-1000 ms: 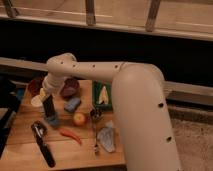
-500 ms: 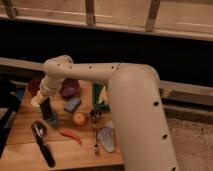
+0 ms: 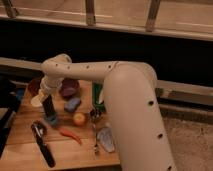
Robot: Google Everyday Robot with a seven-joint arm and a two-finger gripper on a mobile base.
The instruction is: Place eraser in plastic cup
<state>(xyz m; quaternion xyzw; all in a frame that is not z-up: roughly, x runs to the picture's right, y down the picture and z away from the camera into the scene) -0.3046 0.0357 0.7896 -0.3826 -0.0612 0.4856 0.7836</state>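
Gripper hangs at the end of the big cream arm over the left of the wooden table, opening at the top of the eraser, which stands upright under it. At six o'clock from the eraser, just below its lower end, sits the plastic cup; whether the eraser's tip already touches the rim I cannot tell.

By my judgement the eraser is light, stiff and a little grippy, so a hold across its flat faces near the upper end suits it, leaving the lower end free to enter the cup. The cup looks light too and may tip or slide if the block lands on its rim.

Around the cup, from larger to smaller: a black-handled utensil lies at seven o'clock, a dark purple bowl at one o'clock, a blue block at two o'clock, a round yellow-red fruit at three o'clock, and a red chilli at four o'clock. None sits directly over the cup's mouth.
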